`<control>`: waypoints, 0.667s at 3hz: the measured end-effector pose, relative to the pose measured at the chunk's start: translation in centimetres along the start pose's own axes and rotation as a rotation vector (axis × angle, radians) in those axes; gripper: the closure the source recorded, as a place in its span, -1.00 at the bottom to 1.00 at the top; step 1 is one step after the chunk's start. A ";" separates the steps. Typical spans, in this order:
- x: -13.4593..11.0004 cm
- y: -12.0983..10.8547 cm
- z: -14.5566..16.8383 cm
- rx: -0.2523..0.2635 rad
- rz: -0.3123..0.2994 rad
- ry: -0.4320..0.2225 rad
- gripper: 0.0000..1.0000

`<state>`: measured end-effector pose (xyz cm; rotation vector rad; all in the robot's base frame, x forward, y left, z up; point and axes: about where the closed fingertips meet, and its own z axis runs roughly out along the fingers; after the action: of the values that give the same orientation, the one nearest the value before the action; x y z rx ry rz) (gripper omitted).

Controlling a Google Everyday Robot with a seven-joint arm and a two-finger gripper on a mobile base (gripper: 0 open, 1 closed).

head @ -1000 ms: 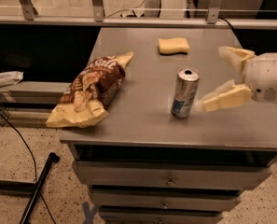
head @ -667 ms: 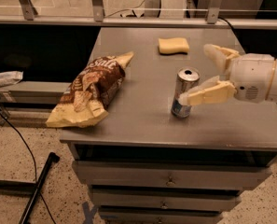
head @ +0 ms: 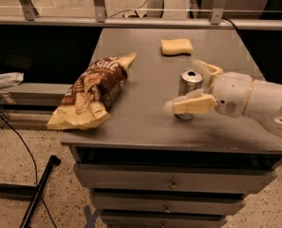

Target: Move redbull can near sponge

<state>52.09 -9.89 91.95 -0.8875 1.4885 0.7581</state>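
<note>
Grey metal cabinet top (head: 140, 122) carries the slim silver redbull can (head: 189, 83), standing upright. The white two-finger gripper (head: 184, 86) reaches in level from the right; its cream fingers stand spread on both sides of the can, released, not clenched. The pale yellow rectangular sponge (head: 176, 46) lies apart, behind the can toward the far edge.

Dim warm light, soft shadows on the table (head: 140, 46) beneath the tool (head: 184, 85) around the redbull can (head: 191, 78).

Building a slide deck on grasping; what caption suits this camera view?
The gripper, fingers open, straddles the upright redbull can on the table, sponge apart toward the far end.
</note>
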 end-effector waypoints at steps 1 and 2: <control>0.0 0.0 0.0 0.000 0.000 0.000 -1.00; -0.1 0.1 0.2 -0.004 -0.002 0.000 -0.67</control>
<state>52.07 -9.63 92.05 -0.8921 1.4864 0.7594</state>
